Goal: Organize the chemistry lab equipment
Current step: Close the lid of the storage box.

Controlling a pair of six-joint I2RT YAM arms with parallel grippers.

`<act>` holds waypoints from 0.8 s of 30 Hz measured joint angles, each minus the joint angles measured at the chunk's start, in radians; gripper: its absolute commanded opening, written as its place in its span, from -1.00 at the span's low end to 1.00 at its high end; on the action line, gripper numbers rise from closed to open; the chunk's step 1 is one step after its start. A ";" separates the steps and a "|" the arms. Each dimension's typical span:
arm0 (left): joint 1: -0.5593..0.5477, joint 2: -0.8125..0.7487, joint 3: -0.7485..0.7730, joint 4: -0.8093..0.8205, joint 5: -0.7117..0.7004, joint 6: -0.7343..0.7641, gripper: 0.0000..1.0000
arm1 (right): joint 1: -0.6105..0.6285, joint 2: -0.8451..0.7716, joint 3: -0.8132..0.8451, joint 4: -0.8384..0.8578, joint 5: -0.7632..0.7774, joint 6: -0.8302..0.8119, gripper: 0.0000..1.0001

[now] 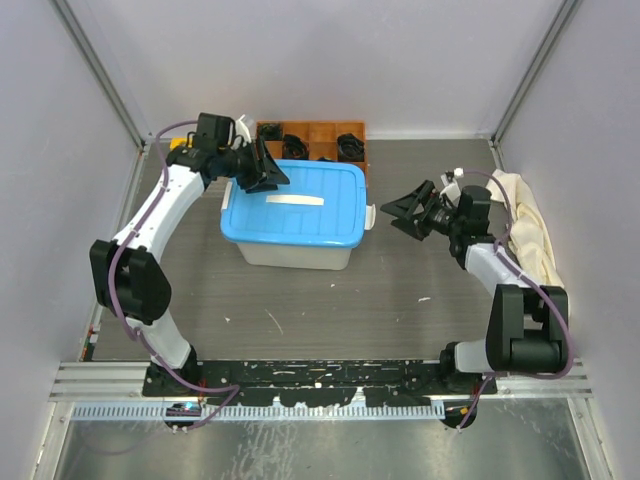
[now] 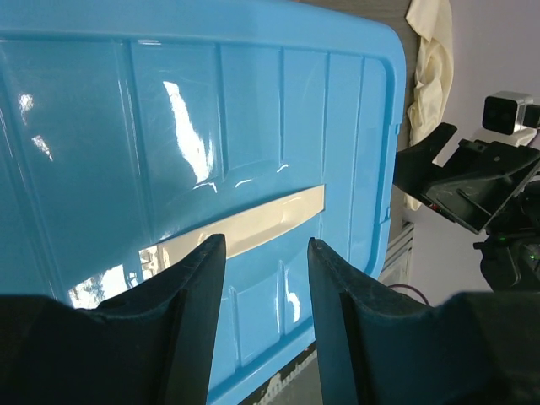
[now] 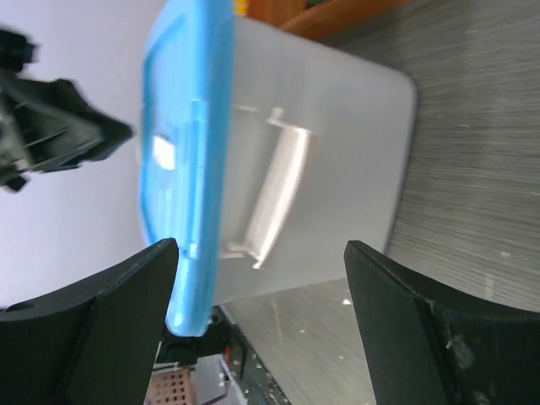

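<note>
A clear storage box with a blue lid [image 1: 330,218] stands mid-table, its lid on. No tubes, flasks, tongs, dropper or stick show; they are hidden or out of view. A bit of yellow [image 1: 179,143] peeks from behind the left arm; I cannot tell what it is. My left gripper [image 1: 270,178] is open and empty, just above the lid's back left part; in the left wrist view [image 2: 263,253] it hovers over the blue lid [image 2: 169,126] near its white strip [image 2: 253,221]. My right gripper [image 1: 391,215] is open wide and empty, facing the box's right side and white latch [image 3: 278,190].
A wooden divided tray [image 1: 312,135] with black items sits behind the box at the back wall. A crumpled cream cloth [image 1: 530,230] lies along the right wall. Grey walls and metal posts close in the table on three sides.
</note>
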 measured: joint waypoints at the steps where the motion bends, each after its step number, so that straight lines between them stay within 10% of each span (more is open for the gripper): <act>1: 0.000 0.000 -0.005 0.002 0.000 -0.003 -0.10 | 0.000 0.007 -0.013 0.042 -0.026 0.027 0.74; 11: -0.001 -0.002 -0.071 0.042 -0.009 -0.079 -0.13 | 0.000 0.119 -0.119 0.656 -0.190 0.395 0.84; 24: -0.013 -0.002 -0.071 0.053 -0.027 -0.099 -0.13 | 0.000 0.235 -0.134 0.783 -0.209 0.456 0.84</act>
